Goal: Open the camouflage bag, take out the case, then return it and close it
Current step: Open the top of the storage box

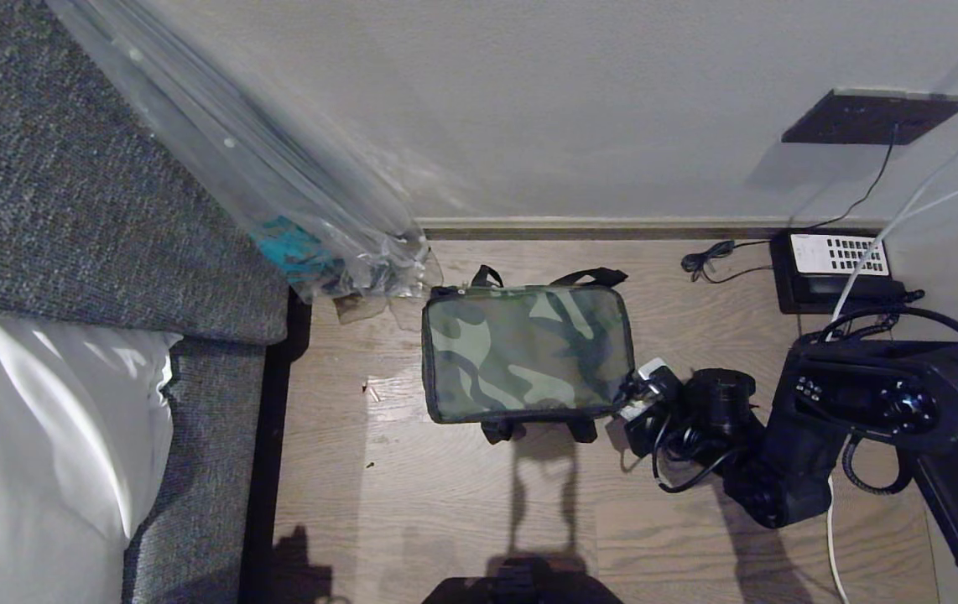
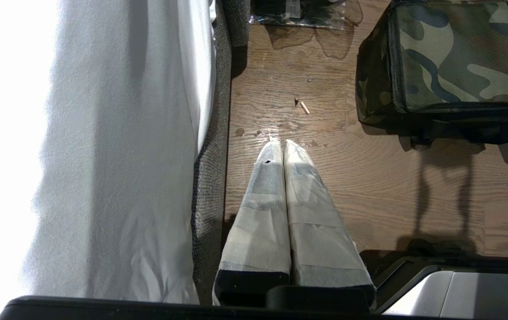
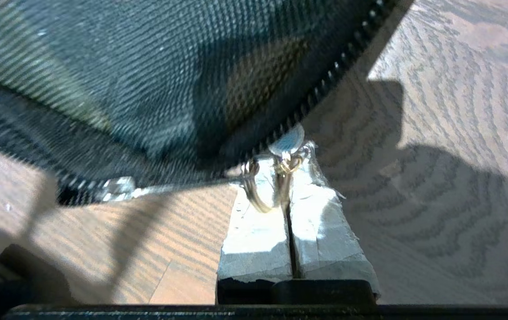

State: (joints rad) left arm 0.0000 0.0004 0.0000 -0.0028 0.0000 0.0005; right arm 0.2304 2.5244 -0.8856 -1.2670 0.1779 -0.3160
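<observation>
Your camouflage bag [image 1: 527, 352] sits flat on the wooden floor [image 1: 462, 512], green panel up, its lid lying flat, with black straps poking out on both the wall side and the near side. Your right gripper [image 1: 632, 394] is at the bag's right-hand near corner, and in the right wrist view its taped fingers [image 3: 254, 231] are pressed together on the metal ring of the zip pull [image 3: 280, 171], where the black zip teeth run up along the bag's edge. A second slider [image 3: 118, 187] shows further along the zip line.

Your left gripper [image 2: 278, 144] hangs over bare floor beside the bed, well apart from the bag, its taped fingers closed against each other with nothing between them.

Watch the surroundings. A clear plastic-wrapped umbrella [image 1: 278, 176] leans down from the upper left, and its end rests on the floor just beside the bag's far left corner. The grey upholstered bed [image 1: 68, 210] with white bedding [image 1: 34, 453] lines the left side. Against the wall on the right lies a black device with a white keypad [image 1: 835, 268], with cables [image 1: 710, 264] trailing near it, just behind your right arm. A small bit of debris [image 1: 372, 390] lies on the floor left of the bag.
</observation>
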